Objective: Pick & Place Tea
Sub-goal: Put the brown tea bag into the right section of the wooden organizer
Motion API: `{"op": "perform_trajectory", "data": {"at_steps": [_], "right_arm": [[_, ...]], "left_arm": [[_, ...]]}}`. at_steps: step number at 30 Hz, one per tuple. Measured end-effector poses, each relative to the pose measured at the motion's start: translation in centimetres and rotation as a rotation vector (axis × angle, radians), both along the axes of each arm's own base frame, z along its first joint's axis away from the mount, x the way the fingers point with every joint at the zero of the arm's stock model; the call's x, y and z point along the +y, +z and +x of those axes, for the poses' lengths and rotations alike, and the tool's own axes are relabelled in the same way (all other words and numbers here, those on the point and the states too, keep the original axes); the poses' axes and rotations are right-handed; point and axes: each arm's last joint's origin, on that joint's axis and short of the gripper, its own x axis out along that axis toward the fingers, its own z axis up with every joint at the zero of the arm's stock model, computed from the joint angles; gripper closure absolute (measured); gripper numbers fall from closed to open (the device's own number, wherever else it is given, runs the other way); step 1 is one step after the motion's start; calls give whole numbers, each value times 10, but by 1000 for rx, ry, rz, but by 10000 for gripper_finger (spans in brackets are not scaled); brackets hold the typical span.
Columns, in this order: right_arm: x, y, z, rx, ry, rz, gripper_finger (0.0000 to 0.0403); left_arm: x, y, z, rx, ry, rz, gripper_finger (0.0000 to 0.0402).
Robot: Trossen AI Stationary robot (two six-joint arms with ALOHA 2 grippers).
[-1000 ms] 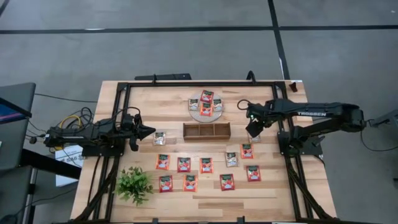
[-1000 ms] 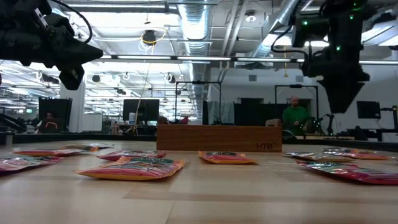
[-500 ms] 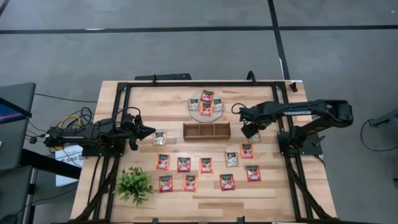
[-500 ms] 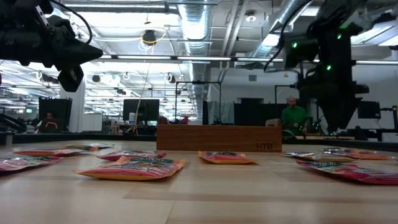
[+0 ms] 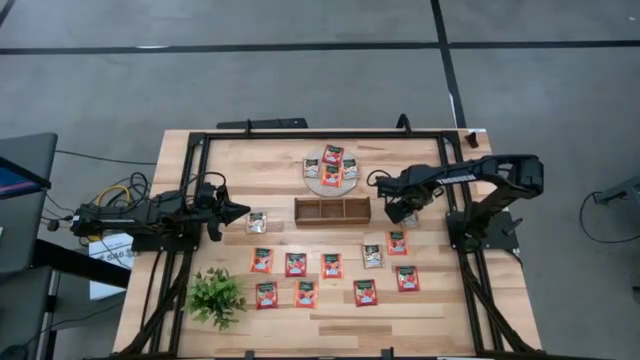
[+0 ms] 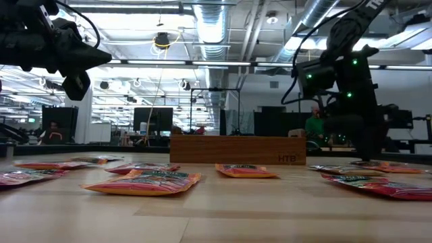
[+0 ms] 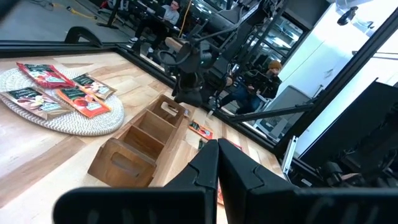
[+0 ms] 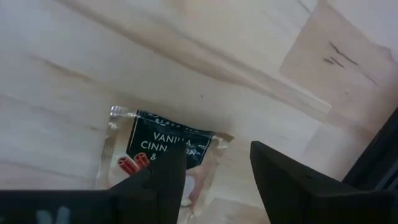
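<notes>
Hovering open-jawed, the right tool straddles a silvery tea sachet lying flat on the counter just right of the wooden tray — light, thin, crinkly, probably slippery; pinching one raised edge seems best. The left tool waits closed.

You're losing the bottom of the vanilla cinnamon sachet behind the right gripper's fingers, so the label's getting cut off.

High view: overhead, straight down, whole table. Low view: tabletop height, level across. Wrist views: left oblique over the tray, shared with high and low; right close above the surface.
</notes>
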Motion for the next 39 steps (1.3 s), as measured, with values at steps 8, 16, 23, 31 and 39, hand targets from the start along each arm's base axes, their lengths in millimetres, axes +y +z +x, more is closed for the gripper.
{"op": "perform_trajectory", "data": {"at_steps": [8,16,23,31,39], "right_arm": [[-10,-1,2,-52,-45,-10,238],[-15,-1,3,-102,-124,6,244],[-12,-1,5,-113,-220,3,248],[-2,7,7,-147,-231,42,244],[-1,38,8,-247,-108,1,245]], "left_arm": [[0,0,0,0,0,0,402],[0,0,0,0,0,1,402],[0,0,0,1,0,1,402],[0,0,0,1,0,4,402],[0,0,0,2,0,8,402]]}}
